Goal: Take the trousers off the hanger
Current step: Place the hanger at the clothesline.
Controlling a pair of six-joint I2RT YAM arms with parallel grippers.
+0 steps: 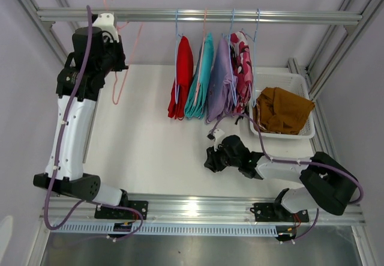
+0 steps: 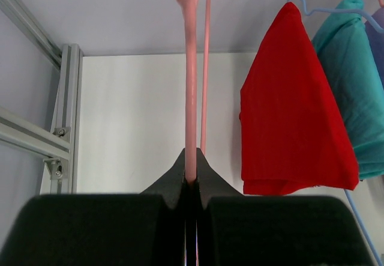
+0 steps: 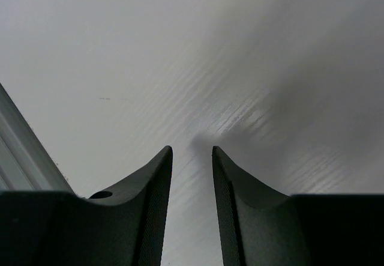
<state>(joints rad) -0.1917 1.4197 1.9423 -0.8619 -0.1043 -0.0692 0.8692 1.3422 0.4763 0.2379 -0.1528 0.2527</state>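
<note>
Right wrist view: the right hand (image 3: 192, 151) hovers low over the white surface (image 3: 150, 68), jaws partly open and holding nothing. Farther right, the mustard-brown trousers (image 1: 282, 110) lie bunched in a white basket (image 1: 303, 133). At the far side, four pairs hang side by side from the rail (image 1: 150, 15): red pair (image 1: 182, 80), teal pair (image 1: 201, 80), lilac pair (image 1: 219, 86), then pink camouflage pair (image 1: 243, 68). Far left, well apart from the hanging pairs, the left hand (image 2: 191, 179) is clamped tight on a bare pink hanger (image 2: 191, 98).
</note>
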